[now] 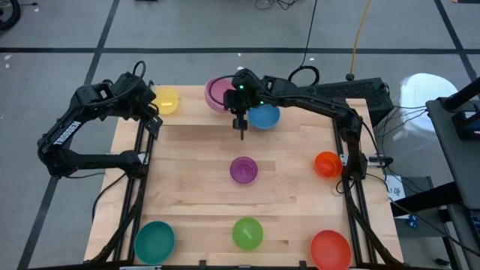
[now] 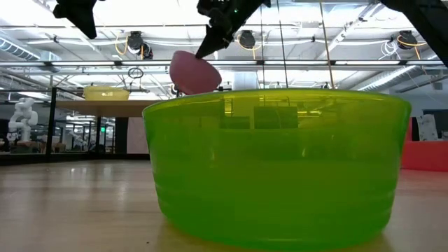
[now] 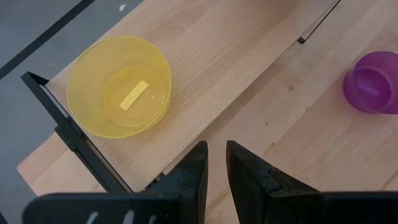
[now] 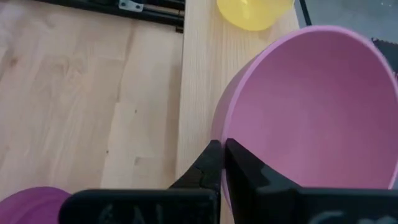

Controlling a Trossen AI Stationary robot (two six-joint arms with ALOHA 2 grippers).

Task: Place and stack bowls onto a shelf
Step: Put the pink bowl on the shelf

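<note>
The pink bowl hangs tilted over the middle of the wooden shelf at the table's far edge. My right gripper is shut on it. In the low view the pink bowl appears just above the shelf. On the shelf, the yellow bowl sits at the left end and the blue bowl just right of the pink one. My left gripper hovers near the yellow bowl, fingers almost together and touching nothing. My right gripper pinches the pink bowl's rim on the bowl's near side, one finger inside the bowl and one outside. The fingers come from above, slanting down. The bowl hangs tilted with its opening toward the gripper and seems clear of the shelf.
On the tabletop stand the purple bowl in the middle, the orange bowl at right, and along the near edge the teal, green and red bowls. Thin black shelf posts stand at the shelf's ends.
</note>
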